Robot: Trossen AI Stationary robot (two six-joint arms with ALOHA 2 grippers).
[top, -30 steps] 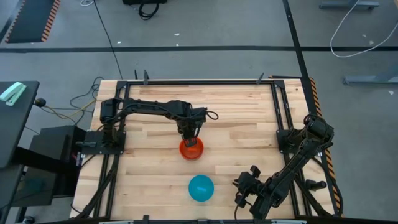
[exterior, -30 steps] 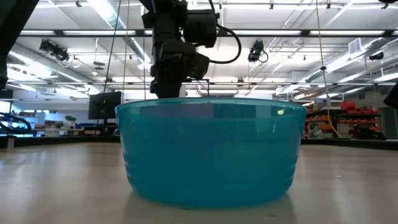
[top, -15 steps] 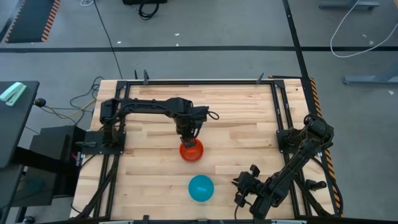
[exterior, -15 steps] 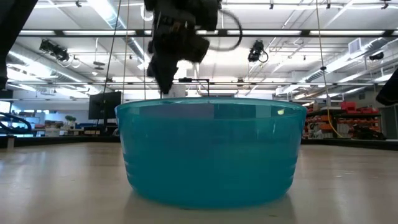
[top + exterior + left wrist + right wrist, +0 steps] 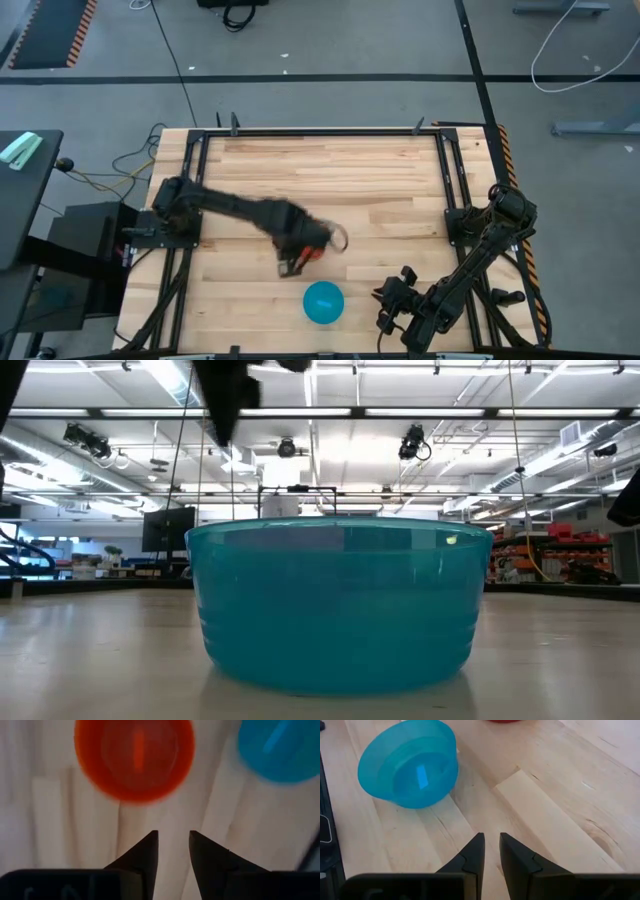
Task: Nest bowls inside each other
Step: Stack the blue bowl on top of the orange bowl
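The wooden table [image 5: 370,180] carries two bowls. The left gripper [image 5: 172,847], fingers parted and empty, hovers with the orange bowl [image 5: 134,757] just ahead (upright) and the blue bowl [image 5: 280,747] beside it. The right gripper [image 5: 490,851], slightly parted and empty, waits near the blue bowl.
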